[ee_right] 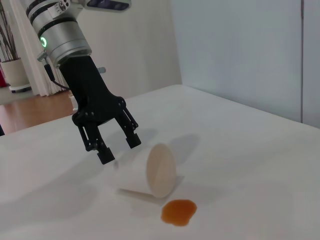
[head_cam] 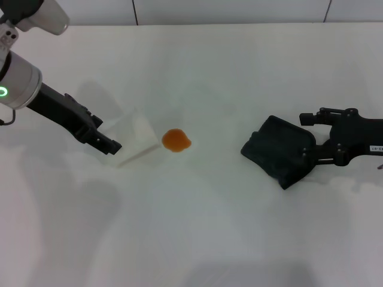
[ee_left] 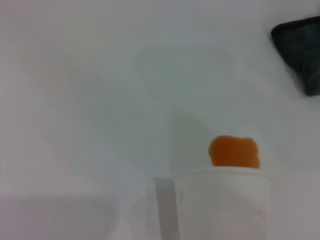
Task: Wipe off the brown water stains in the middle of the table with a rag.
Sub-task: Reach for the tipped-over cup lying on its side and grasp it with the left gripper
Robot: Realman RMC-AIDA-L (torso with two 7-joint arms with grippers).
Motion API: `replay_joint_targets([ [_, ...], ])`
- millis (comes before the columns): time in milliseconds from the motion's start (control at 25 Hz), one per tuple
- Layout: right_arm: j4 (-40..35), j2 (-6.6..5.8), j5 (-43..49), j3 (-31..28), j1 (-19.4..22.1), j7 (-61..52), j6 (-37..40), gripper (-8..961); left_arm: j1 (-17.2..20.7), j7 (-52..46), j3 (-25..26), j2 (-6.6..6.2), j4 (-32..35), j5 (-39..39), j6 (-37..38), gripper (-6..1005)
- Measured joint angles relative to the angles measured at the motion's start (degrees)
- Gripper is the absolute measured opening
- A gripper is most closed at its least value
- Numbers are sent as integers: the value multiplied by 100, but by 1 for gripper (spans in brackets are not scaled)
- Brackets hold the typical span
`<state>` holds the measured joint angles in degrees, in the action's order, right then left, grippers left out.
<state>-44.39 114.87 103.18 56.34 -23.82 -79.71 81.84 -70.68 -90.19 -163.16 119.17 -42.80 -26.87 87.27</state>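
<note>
Item: brown water stain (head_cam: 176,140), roundish orange-brown blot with a short tail, mid-bench (head_cam: 197,239). No legible writing seen. White cup (head_cam: 134,139) lies on its side just beside the stain, mouth towards it, long axis running away to the left gripper (head_cam: 109,144), whose jaws stand open just clear of the cup's base end. Dark rag (head_cam: 279,150) lies well apart on the stain's other side; right gripper (head_cam: 308,156) open above its edge.
</note>
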Motion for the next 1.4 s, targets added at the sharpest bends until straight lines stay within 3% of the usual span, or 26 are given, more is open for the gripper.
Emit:
replay_joint_targets([
  [360, 0, 0, 0, 0, 6, 0, 20, 842, -70, 548, -6, -7, 7, -165, -178, 832],
  [1400, 1, 0, -8, 0, 12, -27, -11, 841, -164, 886, -6, -18, 759, -242, -755, 832],
])
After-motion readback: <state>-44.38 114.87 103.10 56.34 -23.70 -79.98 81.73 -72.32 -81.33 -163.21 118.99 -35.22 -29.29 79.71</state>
